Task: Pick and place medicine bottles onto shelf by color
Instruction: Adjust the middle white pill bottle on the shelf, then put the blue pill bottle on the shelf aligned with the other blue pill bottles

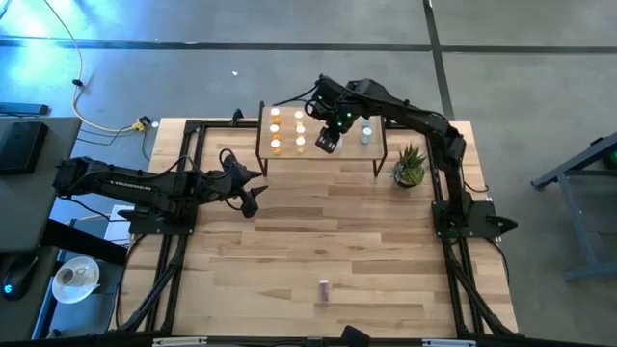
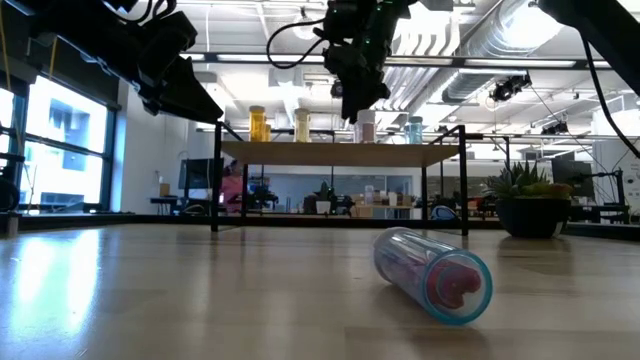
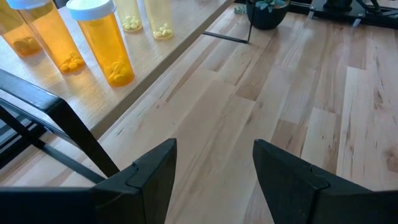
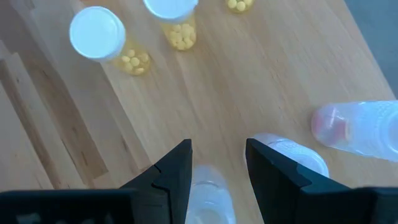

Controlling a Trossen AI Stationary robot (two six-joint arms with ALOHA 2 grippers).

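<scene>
The right gripper hangs over the middle of the shelf, its fingers part open and empty by a pale, clear-bodied bottle that stands on the wooden top. From the low view the bottle looks upright, with its base on the board. The orange bottles stand in two short rows toward the shelf's left end, two pale bluish ones stand at the right end, and another clear bottle stands right next to the one by the fingers.

To leave this one standing, I would open the fingers only a little more (the neighbours are close, and a wide opening could knock them). Lifting straight up afterwards, without any sideways swing, should keep the group standing.

The left gripper waits over the table just in front of the shelf's left end, fingers apart and empty. One purple-tinted bottle lies on its side near the table's front edge, well apart from both arms; it looks like the next one to fetch.
</scene>
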